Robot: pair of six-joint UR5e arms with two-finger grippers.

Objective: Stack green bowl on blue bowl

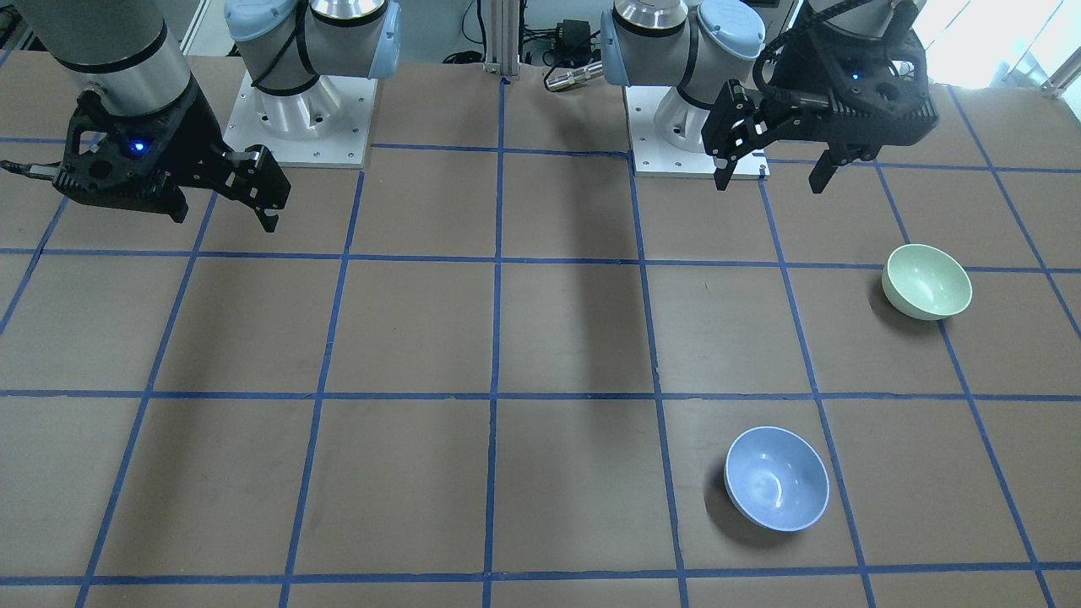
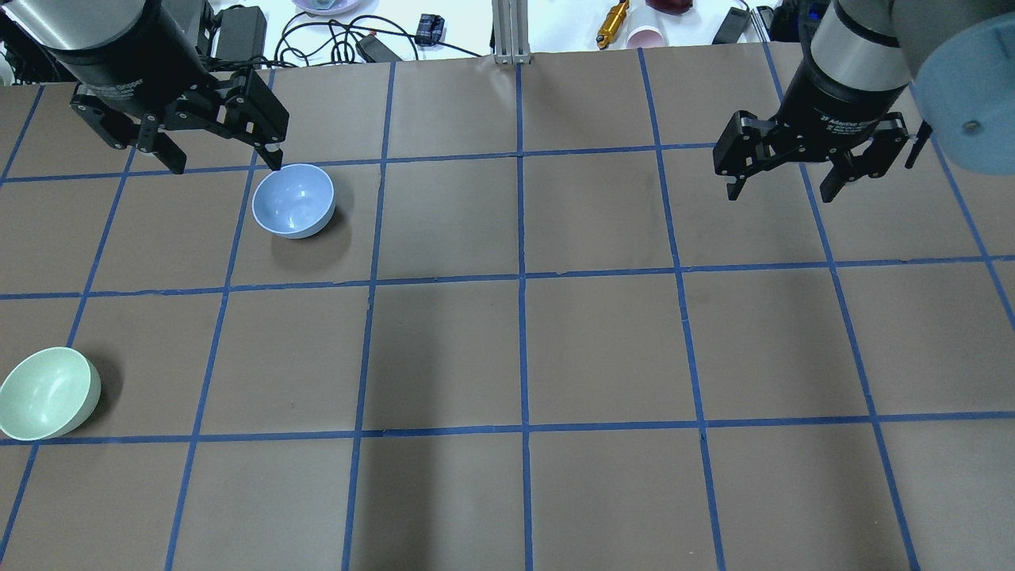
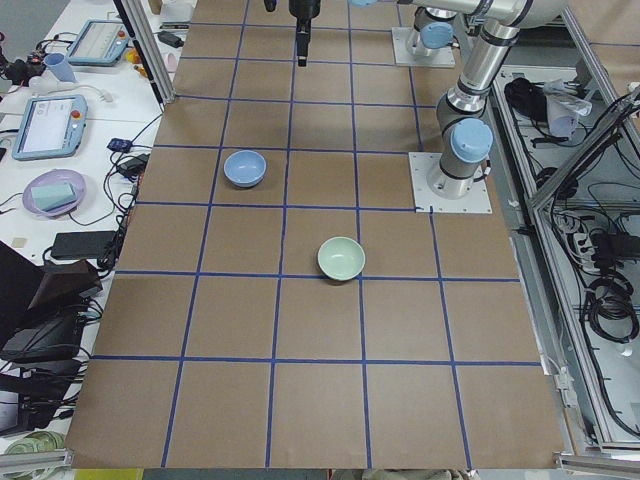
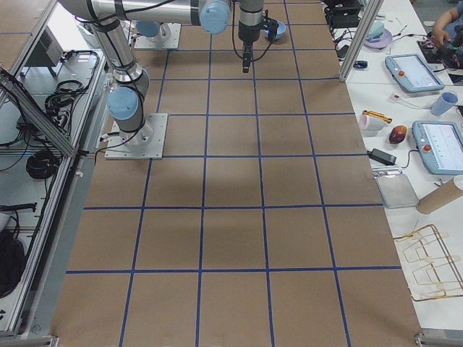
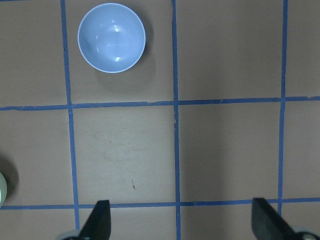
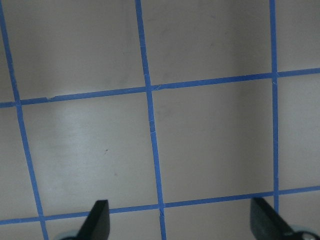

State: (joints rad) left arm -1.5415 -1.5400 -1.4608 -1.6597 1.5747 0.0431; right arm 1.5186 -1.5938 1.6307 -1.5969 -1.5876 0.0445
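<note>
The green bowl (image 2: 46,392) sits upright on the table at the robot's near left; it also shows in the front view (image 1: 926,281) and the left side view (image 3: 341,258). The blue bowl (image 2: 293,201) stands upright farther out on the left, also in the front view (image 1: 777,477) and the left wrist view (image 5: 111,37). The bowls are well apart. My left gripper (image 2: 222,155) hangs open and empty high above the table, touching neither bowl. My right gripper (image 2: 785,178) hangs open and empty over bare table on the right.
The brown table (image 2: 523,349) is marked into squares by blue tape. Cables, a cup and small items (image 2: 634,24) lie beyond its far edge. Both arm bases (image 1: 304,110) stand on the robot's side.
</note>
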